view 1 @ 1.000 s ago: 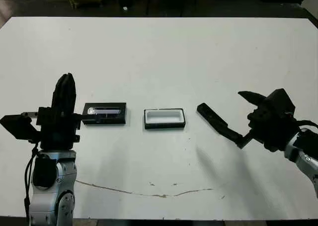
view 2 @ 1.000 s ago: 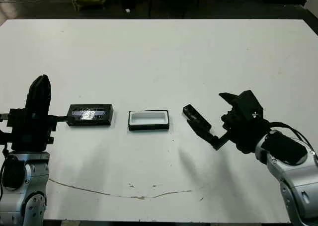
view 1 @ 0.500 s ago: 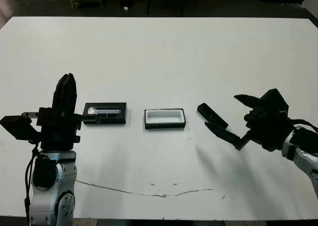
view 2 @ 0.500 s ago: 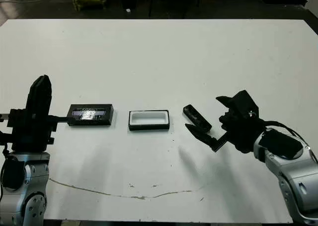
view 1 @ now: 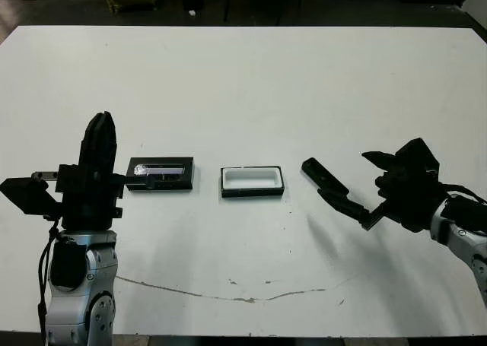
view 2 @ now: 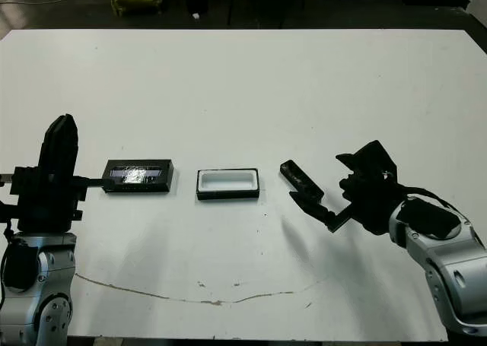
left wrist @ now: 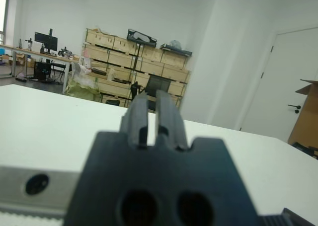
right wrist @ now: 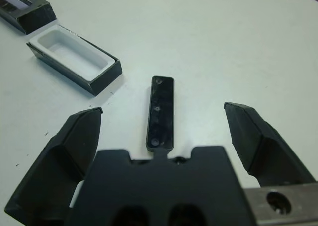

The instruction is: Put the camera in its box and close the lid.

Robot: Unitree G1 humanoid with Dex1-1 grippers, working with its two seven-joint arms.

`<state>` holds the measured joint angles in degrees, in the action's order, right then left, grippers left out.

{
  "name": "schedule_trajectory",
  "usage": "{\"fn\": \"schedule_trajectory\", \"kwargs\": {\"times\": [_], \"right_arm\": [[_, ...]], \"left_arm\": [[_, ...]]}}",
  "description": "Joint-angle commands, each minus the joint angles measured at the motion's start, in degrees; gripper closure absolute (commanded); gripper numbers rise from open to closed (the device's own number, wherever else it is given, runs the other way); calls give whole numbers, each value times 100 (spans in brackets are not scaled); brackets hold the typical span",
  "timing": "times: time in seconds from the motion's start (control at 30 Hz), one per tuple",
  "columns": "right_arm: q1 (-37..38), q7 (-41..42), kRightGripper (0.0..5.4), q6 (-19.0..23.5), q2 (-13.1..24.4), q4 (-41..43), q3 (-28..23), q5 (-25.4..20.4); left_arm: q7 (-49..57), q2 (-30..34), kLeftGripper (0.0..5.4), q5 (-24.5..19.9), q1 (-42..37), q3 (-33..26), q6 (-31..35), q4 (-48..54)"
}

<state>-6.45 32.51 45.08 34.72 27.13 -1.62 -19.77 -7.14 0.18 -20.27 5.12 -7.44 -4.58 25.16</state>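
Observation:
The camera (view 1: pixel 323 176), a slim black bar, lies flat on the white table, right of the box (view 1: pixel 252 192). The box is a shallow black tray with white lining, and nothing is in it. Left of it lies the lid (view 1: pixel 160 174), flat and black with a shiny strip. My right gripper (view 1: pixel 342 175) is open just right of the camera. In the right wrist view the camera (right wrist: pixel 160 114) lies between the spread fingers (right wrist: pixel 74 146) without touching them. My left gripper (view 1: pixel 100 133) stands upright left of the lid, shut on nothing.
A thin brown streak (view 1: pixel 228 293) crosses the table near its front edge. The table's far edge (view 1: pixel 243 26) borders dark floor. The left wrist view shows shelves of boxes (left wrist: pixel 134 62) and a door across the room.
My right gripper has sunk a little toward the table and drawn slightly back to the right, staying open by the camera. Left arm, camera, box and lid have not moved.

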Motion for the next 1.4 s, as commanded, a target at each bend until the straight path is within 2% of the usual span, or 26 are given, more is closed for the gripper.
{"fn": "schedule_trajectory", "kwargs": {"times": [0.03, 1.03, 1.23, 1.4], "right_arm": [[15, 35, 2, -115, 26, -123, 99, 58], [36, -82, 2, -116, -50, -533, 409, 306], [39, -111, 2, -4, -128, -565, 427, 295], [76, -109, 2, -119, -131, -610, 481, 355]], "left_arm": [[-8, 34, 540, -2, 85, -6, 71, -89], [-24, 55, 540, 93, 90, -29, 7, -108], [-105, 49, 540, -11, 81, -54, -2, -143], [-92, 53, 540, 44, 100, -46, 20, -118]]}}
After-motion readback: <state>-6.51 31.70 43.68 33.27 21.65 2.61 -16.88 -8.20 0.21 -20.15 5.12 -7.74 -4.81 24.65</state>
